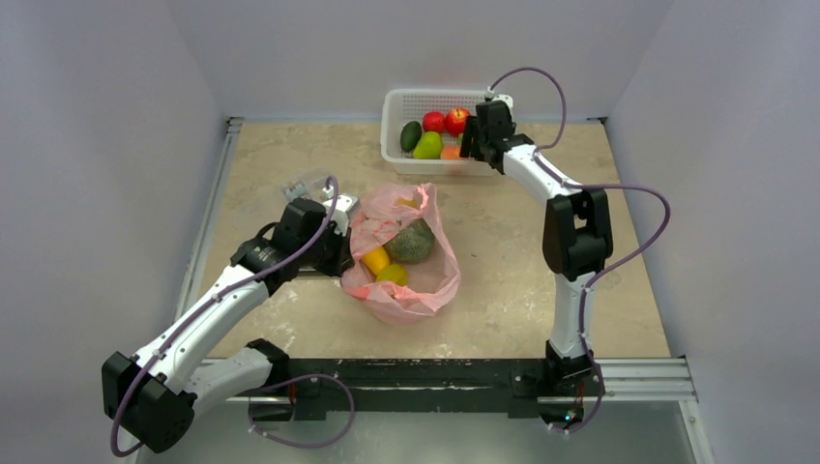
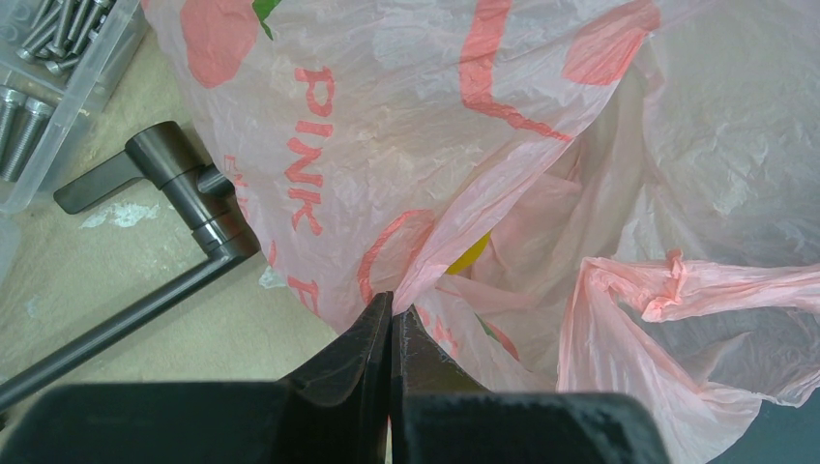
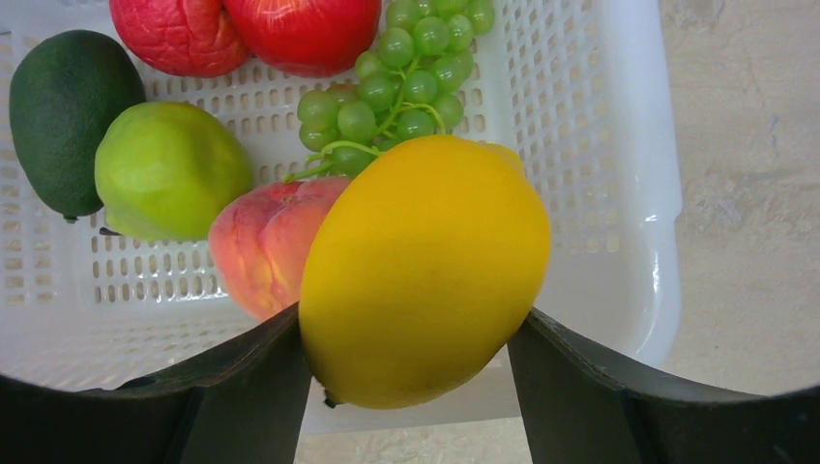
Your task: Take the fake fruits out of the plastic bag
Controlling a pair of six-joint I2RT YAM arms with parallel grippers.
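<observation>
Clenched on the flanks of a smooth yellow plastic lemon (image 3: 425,271), your black right fingers (image 3: 256,387) hold it over one wall of the white perforated plastic basket (image 3: 600,145), which stands at the far edge of the beige stone-look counter (image 1: 503,290). You appear to have it there so that it drops inside on release, among the pale peach (image 3: 261,242), the lime-green pear shape (image 3: 169,169), the dark green avocado shape (image 3: 63,116), the green grape bunch (image 3: 406,68) and the two shiny red apples (image 3: 300,29).

Left of centre, your left fingers (image 2: 372,353) are pressed shut on a fold of the thin translucent pink plastic bag (image 2: 406,145) at its left rim. The pinch looks meant to pin the bag down and hold its mouth open to the other arm. It lies slumped mid-counter, close in front of the basket.

Through the open mouth you can see a rough dull-green round melon (image 1: 414,242), with a small yellow fruit (image 1: 375,259) and a yellow-green fruit (image 1: 393,274) touching each other at its near left. The job reads as partway done, with at least three pieces left to lift.

Just left of the bag lie a dark metal crank handle (image 2: 184,193) and a clear plastic box of steel bolts (image 2: 39,87), neither part of your task.
</observation>
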